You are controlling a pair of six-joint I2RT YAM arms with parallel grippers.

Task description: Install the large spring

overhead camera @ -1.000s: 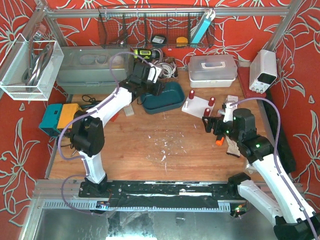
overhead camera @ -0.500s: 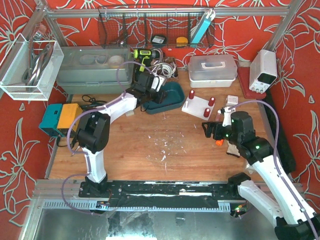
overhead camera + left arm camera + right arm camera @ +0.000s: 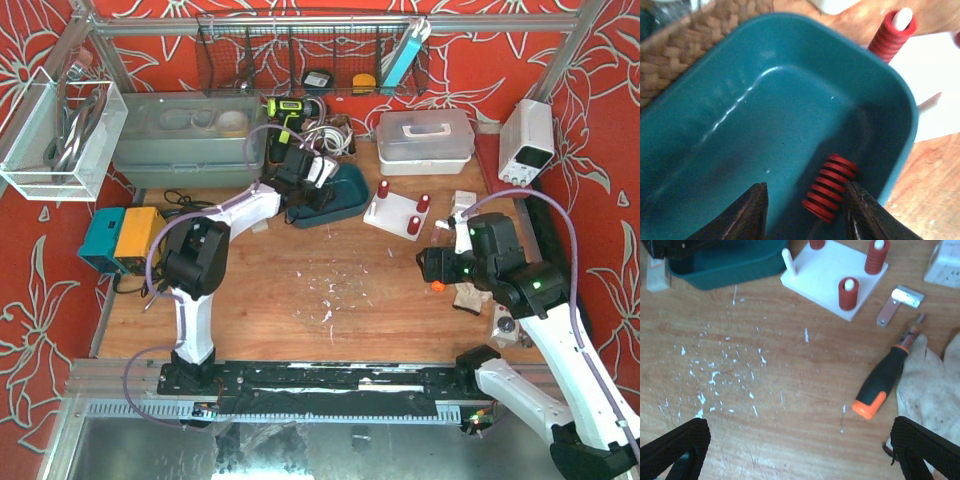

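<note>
In the left wrist view a large red spring (image 3: 830, 187) lies on the floor of a teal tray (image 3: 790, 100). My left gripper (image 3: 807, 215) is open and low inside the tray, with the spring between its fingers, close against the right finger (image 3: 865, 215). In the top view the left gripper (image 3: 312, 192) is over the teal tray (image 3: 350, 190). The white peg plate (image 3: 832, 275) has one bare white peg (image 3: 787, 260) and three pegs carrying red springs (image 3: 848, 293). My right gripper (image 3: 432, 264) is open and empty above the table.
An orange and black screwdriver (image 3: 885, 382) and a pale work glove (image 3: 932, 385) lie under the right gripper. A small metal scraper (image 3: 897, 302) lies near the plate. White chips are scattered on the wood. Bins and a white box (image 3: 425, 140) stand at the back.
My left gripper has moved right and down into the teal tray, around the spring. My right arm has pulled back to the right, away from the peg plate.
</note>
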